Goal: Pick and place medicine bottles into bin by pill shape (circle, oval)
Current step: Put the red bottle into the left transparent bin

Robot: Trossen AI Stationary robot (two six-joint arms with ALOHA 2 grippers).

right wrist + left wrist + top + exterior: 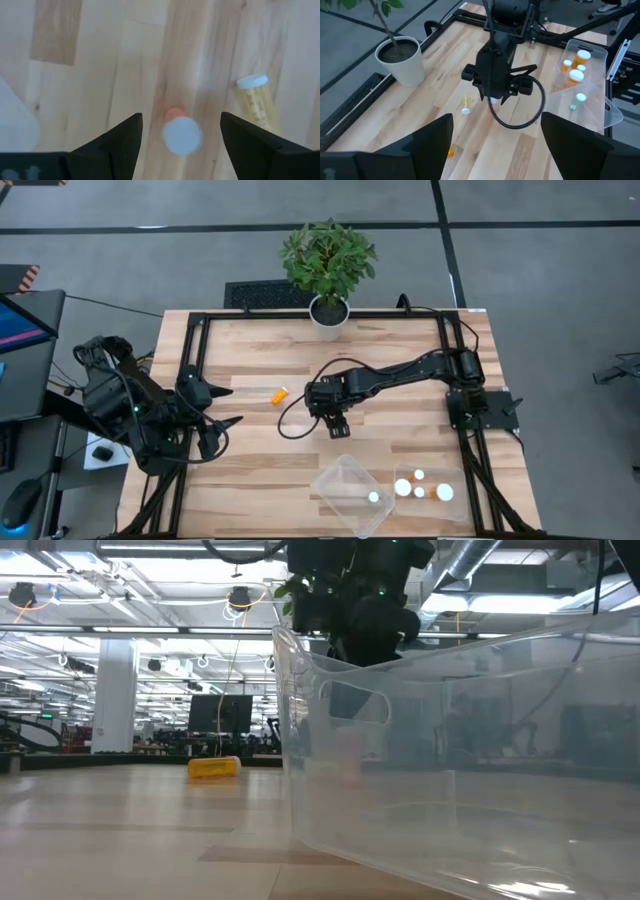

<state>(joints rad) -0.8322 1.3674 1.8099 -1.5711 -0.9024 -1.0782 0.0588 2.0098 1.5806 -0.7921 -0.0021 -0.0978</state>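
Right wrist view: open wood is seen around the spread right gripper [181, 131]; an orange bottle [181, 131] stands between its fingers, not gripped.

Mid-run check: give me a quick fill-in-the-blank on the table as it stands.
The yellowish bottle lies on its ___. The right gripper hovers with jaws ___ over a white-capped bottle. The plant pot is ___. The left gripper waits, jaws open, at the table's left.
Missing: side; open; white.
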